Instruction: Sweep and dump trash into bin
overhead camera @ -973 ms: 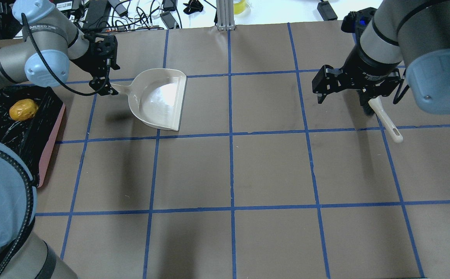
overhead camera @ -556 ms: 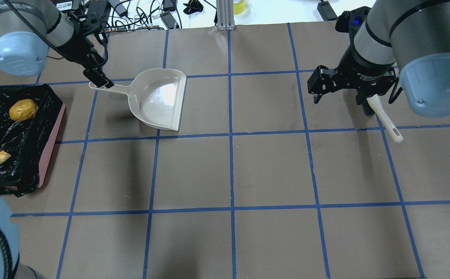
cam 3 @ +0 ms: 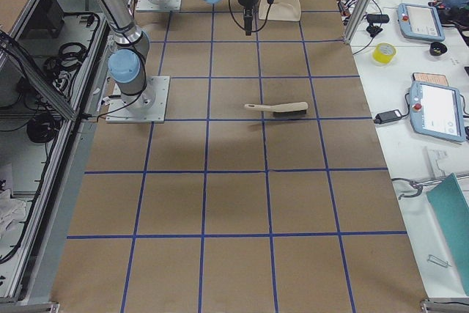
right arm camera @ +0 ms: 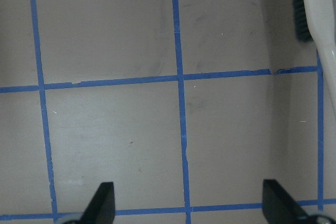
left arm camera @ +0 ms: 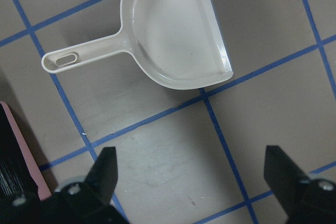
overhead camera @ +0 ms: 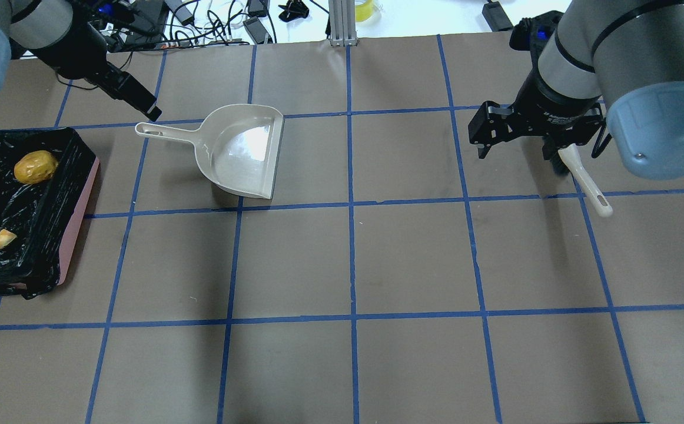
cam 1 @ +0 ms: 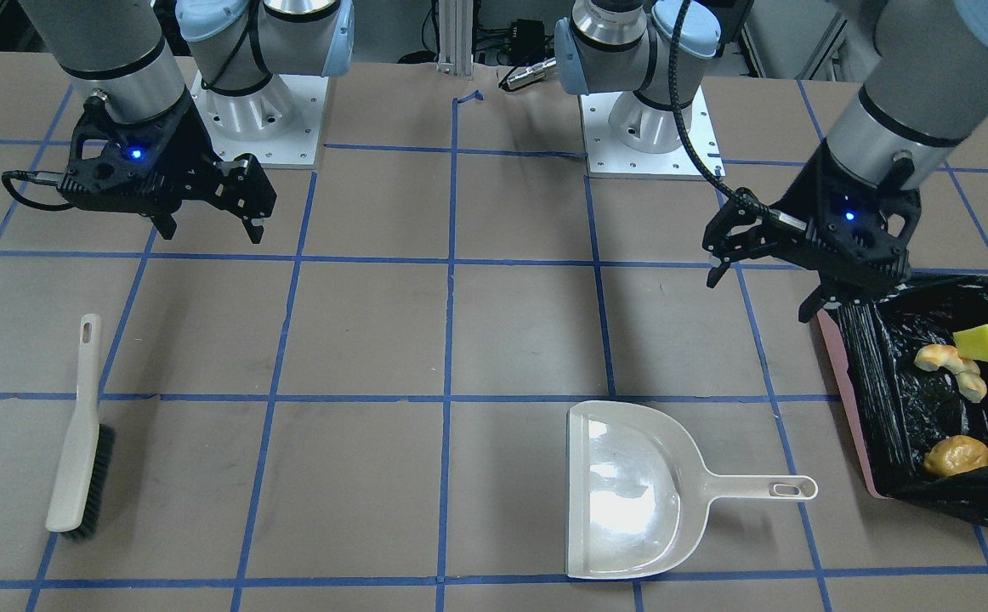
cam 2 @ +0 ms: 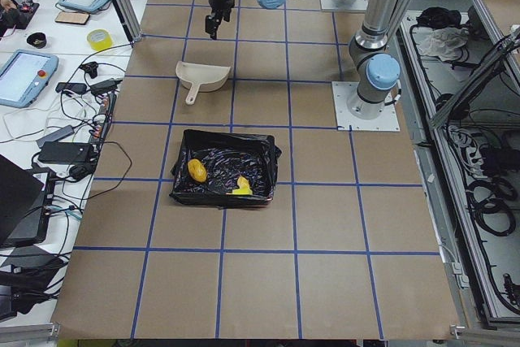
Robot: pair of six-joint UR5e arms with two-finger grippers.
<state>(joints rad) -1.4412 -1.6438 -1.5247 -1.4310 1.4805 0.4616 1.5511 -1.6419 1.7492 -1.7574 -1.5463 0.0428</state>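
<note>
The brown-papered table, ruled into squares by blue tape, holds everything. At its left end sits the bin, black bag inside, pink side turned toward the middle. All three pieces of trash are in it: the potato-like lump at the far end, the bread piece and the yellow-green sponge wedge together at the near end.

The beige dustpan lies flat and bare in the far-left part of the table, handle pointing toward the bin and lip toward the middle. The brush lies on its side far right, well apart from the pan.

The left gripper hangs raised near the pan's handle and the bin, touching neither; its fingers are spread wide and carry nothing. The right gripper hangs above the table just beside the brush, equally wide and bare.

I judge the task done: sweeping and dumping look complete and both tools are set down. At most, parking the arms remains.

The best room for moving is the middle and near squares between the arms. The tight spots are the far edge, with its cables and metal post behind the dustpan, and the bin's raised rim on the left.
</note>
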